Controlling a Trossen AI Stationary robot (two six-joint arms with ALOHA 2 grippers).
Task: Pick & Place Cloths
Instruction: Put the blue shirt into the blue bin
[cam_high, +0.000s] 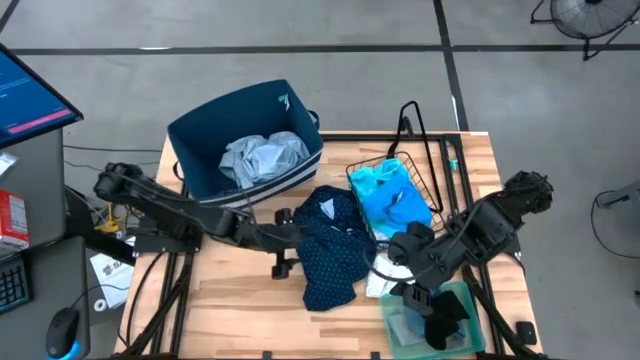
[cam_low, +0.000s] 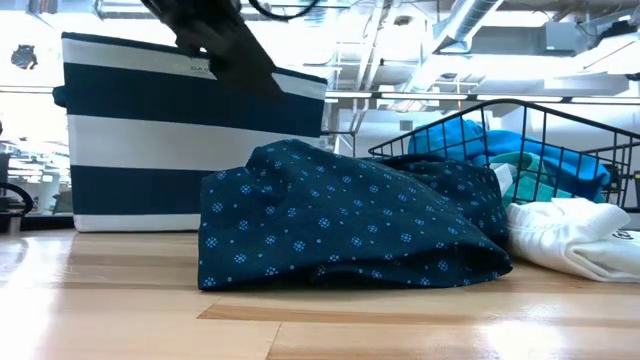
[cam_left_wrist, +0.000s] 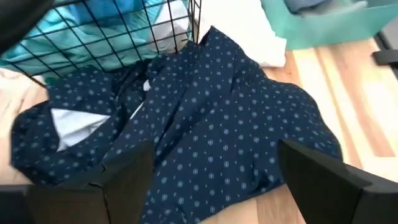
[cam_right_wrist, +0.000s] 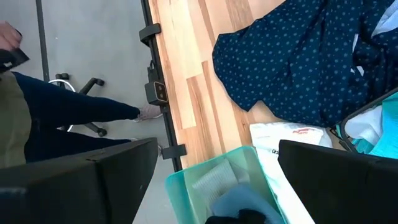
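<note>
- Navy white-dotted fabric shirt (cam_high: 335, 245) is lying crumpled mid-desk, between the navy white-striped fabric bin (cam_high: 205, 150) and the black wire basket (cam_high: 420, 185), touching the basket.
- Handling guess: light, limp, draping; pinch a raised fold near the collar, not the flat hem.
- Long axis is running from basket side toward the near edge of the wooden desk (cam_high: 230, 305); collar end by the basket.
- Left end effector (cam_high: 283, 242) is hovering just beside it, fingers spread wide, empty.
- Right end effector (cam_high: 440, 320) is hanging over the translucent green plastic tray (cam_high: 395, 325), wide, empty.
</note>
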